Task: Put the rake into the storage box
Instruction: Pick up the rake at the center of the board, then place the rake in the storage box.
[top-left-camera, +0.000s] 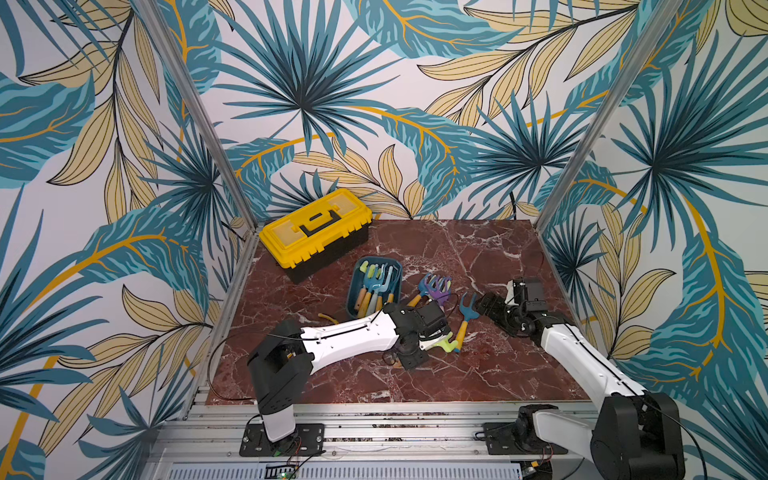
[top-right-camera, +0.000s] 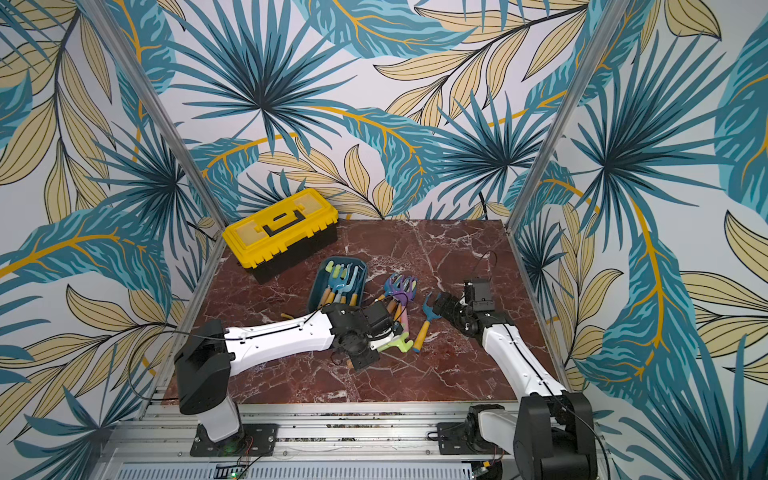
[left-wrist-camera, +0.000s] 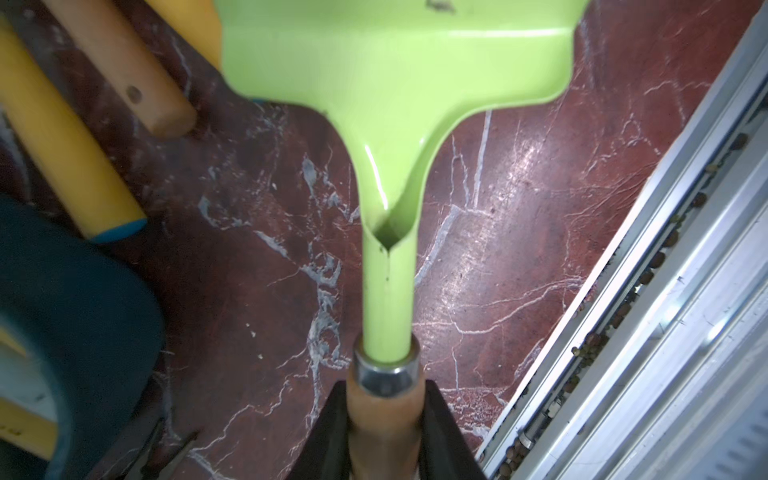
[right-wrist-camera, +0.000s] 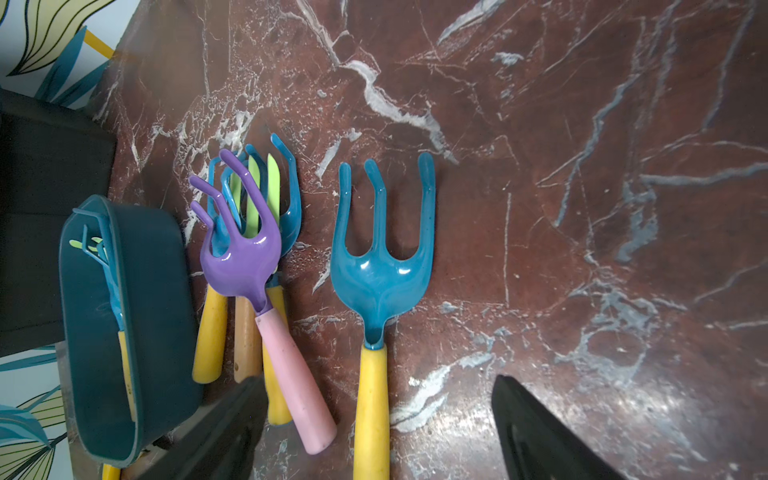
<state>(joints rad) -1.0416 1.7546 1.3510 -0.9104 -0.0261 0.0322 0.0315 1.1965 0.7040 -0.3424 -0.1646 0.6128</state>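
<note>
Because the left gripper (left-wrist-camera: 385, 386) is clamped tight on the wooden handle (left-wrist-camera: 384, 432) of the lime-green rake (left-wrist-camera: 395, 83), the coming move turns on how that rake lies against the storage box (top-left-camera: 376, 259). In both top views the rake sits just off the box's near end, on the side toward the right arm, with the left wrist between rake and box. Its long axis runs straight out of the jaws, and the green head points away from the box. I judge that the tool must be lifted, swung back toward the tub and lined up with the tub's length, where several yellow-handled tools (top-left-camera: 374, 286) lie side by side. Whether the rake is clear of the marble tabletop (top-left-camera: 478, 249) I cannot tell. Farther from the box, beyond a loose pile topped by a purple rake (right-wrist-camera: 241, 257), the right gripper (right-wrist-camera: 376, 382) stands wide open and empty over the yellow handle of a blue fork (right-wrist-camera: 380, 282). The left arm is plainly the nearer one.
</note>
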